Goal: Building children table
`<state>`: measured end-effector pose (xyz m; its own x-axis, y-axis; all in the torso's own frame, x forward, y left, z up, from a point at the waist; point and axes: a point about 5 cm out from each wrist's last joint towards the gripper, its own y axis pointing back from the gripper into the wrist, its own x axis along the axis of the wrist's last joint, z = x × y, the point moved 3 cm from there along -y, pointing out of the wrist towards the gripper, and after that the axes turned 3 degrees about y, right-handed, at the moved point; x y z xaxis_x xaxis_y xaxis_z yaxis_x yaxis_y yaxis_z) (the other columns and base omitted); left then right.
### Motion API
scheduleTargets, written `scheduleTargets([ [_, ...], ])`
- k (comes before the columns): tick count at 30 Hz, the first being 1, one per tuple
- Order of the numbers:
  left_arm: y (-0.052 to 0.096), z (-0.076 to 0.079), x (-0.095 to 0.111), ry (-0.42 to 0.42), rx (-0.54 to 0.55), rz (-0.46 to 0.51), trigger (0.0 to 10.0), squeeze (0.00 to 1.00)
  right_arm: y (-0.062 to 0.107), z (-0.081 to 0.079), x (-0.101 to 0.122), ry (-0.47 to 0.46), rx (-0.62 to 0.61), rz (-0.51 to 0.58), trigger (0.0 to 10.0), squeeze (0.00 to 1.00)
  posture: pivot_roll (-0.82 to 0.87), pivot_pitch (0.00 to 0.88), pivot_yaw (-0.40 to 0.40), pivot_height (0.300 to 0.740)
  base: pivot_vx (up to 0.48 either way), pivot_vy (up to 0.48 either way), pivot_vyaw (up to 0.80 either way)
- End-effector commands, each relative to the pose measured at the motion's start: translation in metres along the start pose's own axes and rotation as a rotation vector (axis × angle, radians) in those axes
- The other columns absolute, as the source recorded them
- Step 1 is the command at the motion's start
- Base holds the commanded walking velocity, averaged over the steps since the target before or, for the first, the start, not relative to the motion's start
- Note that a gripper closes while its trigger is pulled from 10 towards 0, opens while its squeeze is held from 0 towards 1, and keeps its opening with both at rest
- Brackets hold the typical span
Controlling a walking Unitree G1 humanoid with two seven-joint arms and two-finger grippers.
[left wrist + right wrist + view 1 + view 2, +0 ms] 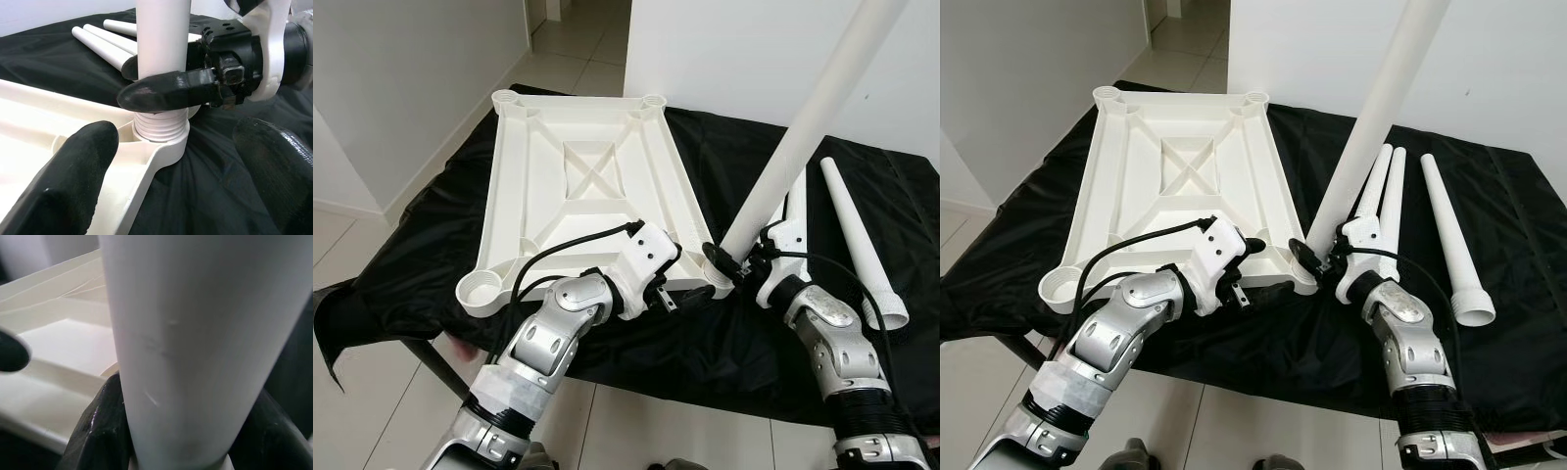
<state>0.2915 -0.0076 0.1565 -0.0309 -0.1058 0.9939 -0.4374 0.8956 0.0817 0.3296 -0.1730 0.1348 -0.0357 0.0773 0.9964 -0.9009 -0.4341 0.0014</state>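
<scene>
Black cloth [724,343] covers the work surface. White plastic tabletop [587,186] lies upside down on it, ribbed underside up, round leg sockets at the corners; socket [481,292] at the near left corner is open.

Table leg [808,122], a long white tube, stands tilted in the near right corner socket, top end leaning toward the robot's right and running out of view. Left wrist view shows its threaded end [161,125] sitting in the socket collar, threads partly visible above the rim.

Loose legs: two [1386,201] lie side by side on the cloth just right of the tabletop, one more [862,240] further right, wide end toward the robot.

Right gripper [724,259] is clamped on the standing leg just above the socket; right wrist view has a black finger on each side of the tube, touching it. Left wrist view confirms: finger [166,93] pressed against the tube just above the threads.

Left gripper [680,289] sits at the near edge of the tabletop, just left of that corner. Its fingers [73,181] are apart, one over the tabletop rim, one over the cloth, gripping nothing.
</scene>
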Motion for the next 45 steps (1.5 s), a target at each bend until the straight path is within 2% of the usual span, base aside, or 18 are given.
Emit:
scheduleTargets([
  [1,-0.001,-0.003,-0.001,-0.004,0.032,-0.003,10.0,0.00,-0.003,-0.002,-0.006,-0.015,-0.090,-0.040,10.0,0.00,0.07,0.000,-0.067,0.740,0.000,0.000,0.00],
  [4,-0.001,-0.003,-0.001,0.000,0.034,0.000,10.0,0.00,-0.006,-0.005,-0.008,-0.019,-0.141,-0.050,10.0,0.00,0.07,0.000,-0.066,0.740,0.000,0.000,0.00],
  [6,-0.002,0.000,-0.001,0.007,0.031,0.004,10.0,0.00,-0.009,-0.008,-0.010,-0.052,-0.242,-0.066,10.0,0.00,0.07,0.000,-0.066,0.740,0.000,0.000,0.00],
  [8,-0.002,0.002,0.000,0.010,0.028,0.007,10.0,0.00,-0.010,-0.009,-0.010,-0.068,-0.283,-0.066,10.0,0.00,0.07,0.000,-0.065,0.740,0.000,0.000,0.00],
  [9,-0.002,0.002,0.000,0.010,0.028,0.007,10.0,0.00,-0.010,-0.009,-0.010,-0.068,-0.283,-0.066,10.0,0.00,0.07,0.000,-0.065,0.740,0.000,0.000,0.00],
  [11,-0.001,0.002,-0.001,0.012,0.027,0.006,10.0,0.00,-0.010,-0.012,-0.009,-0.089,-0.410,-0.065,10.0,0.00,0.06,0.000,-0.063,0.740,0.000,0.000,0.00],
  [13,-0.001,0.002,-0.001,0.012,0.027,0.006,10.0,0.00,-0.010,-0.012,-0.009,-0.089,-0.410,-0.065,10.0,0.00,0.06,0.000,-0.063,0.740,0.000,0.000,0.00],
  [14,-0.001,0.001,-0.001,0.012,0.029,0.004,10.0,0.00,-0.009,-0.014,-0.010,-0.100,-0.474,-0.070,10.0,0.00,0.06,0.000,-0.063,0.740,0.000,0.000,0.00],
  [16,0.000,-0.001,-0.002,0.010,0.031,0.002,10.0,0.00,-0.007,-0.016,-0.010,-0.117,-0.519,-0.072,10.0,0.00,0.06,0.000,-0.066,0.740,0.000,0.000,0.00],
  [21,0.000,-0.006,-0.001,0.006,0.045,0.000,10.0,0.00,-0.008,-0.028,-0.005,-0.186,-0.537,-0.038,10.0,0.00,0.06,0.000,-0.062,0.740,0.000,0.000,0.00],
  [26,-0.001,-0.006,0.000,0.006,0.044,0.001,10.0,0.00,-0.007,-0.028,-0.003,-0.174,-0.532,-0.033,10.0,0.00,0.06,0.000,-0.060,0.740,0.000,0.000,0.00],
  [27,-0.001,-0.006,0.000,0.006,0.041,0.002,10.0,0.00,-0.007,-0.027,-0.001,-0.164,-0.509,-0.020,10.0,1.00,0.06,0.000,-0.059,0.740,0.000,0.000,0.00],
  [35,0.000,-0.004,0.000,0.007,0.034,0.003,10.0,0.00,0.000,-0.014,0.004,-0.125,-0.467,0.002,10.0,1.00,0.06,0.000,-0.062,0.740,0.000,0.000,0.00],
  [36,0.000,-0.003,0.000,0.008,0.032,0.002,10.0,0.00,0.002,-0.009,0.005,-0.104,-0.439,0.002,10.0,0.00,0.06,0.000,-0.062,0.740,0.000,0.000,0.00],
  [39,0.001,-0.002,0.000,0.008,0.025,0.002,10.0,0.00,0.006,-0.005,0.006,-0.052,-0.353,0.006,10.0,0.00,0.06,0.000,-0.062,0.740,0.000,0.000,0.00],
  [41,0.001,-0.002,0.000,0.008,0.025,0.002,10.0,0.00,0.006,-0.005,0.006,-0.052,-0.353,0.006,10.0,0.00,0.06,0.000,-0.062,0.740,0.000,0.000,0.00],
  [44,0.001,0.001,0.000,0.009,0.006,0.002,10.0,0.00,0.005,-0.008,0.008,0.020,-0.221,0.017,10.0,0.00,0.06,0.000,-0.060,0.740,0.000,0.000,0.00],
  [45,0.001,0.001,0.000,0.009,0.006,0.002,10.0,0.00,0.005,-0.008,0.008,0.020,-0.221,0.017,10.0,0.00,0.06,0.000,-0.060,0.740,0.000,0.000,0.00],
])
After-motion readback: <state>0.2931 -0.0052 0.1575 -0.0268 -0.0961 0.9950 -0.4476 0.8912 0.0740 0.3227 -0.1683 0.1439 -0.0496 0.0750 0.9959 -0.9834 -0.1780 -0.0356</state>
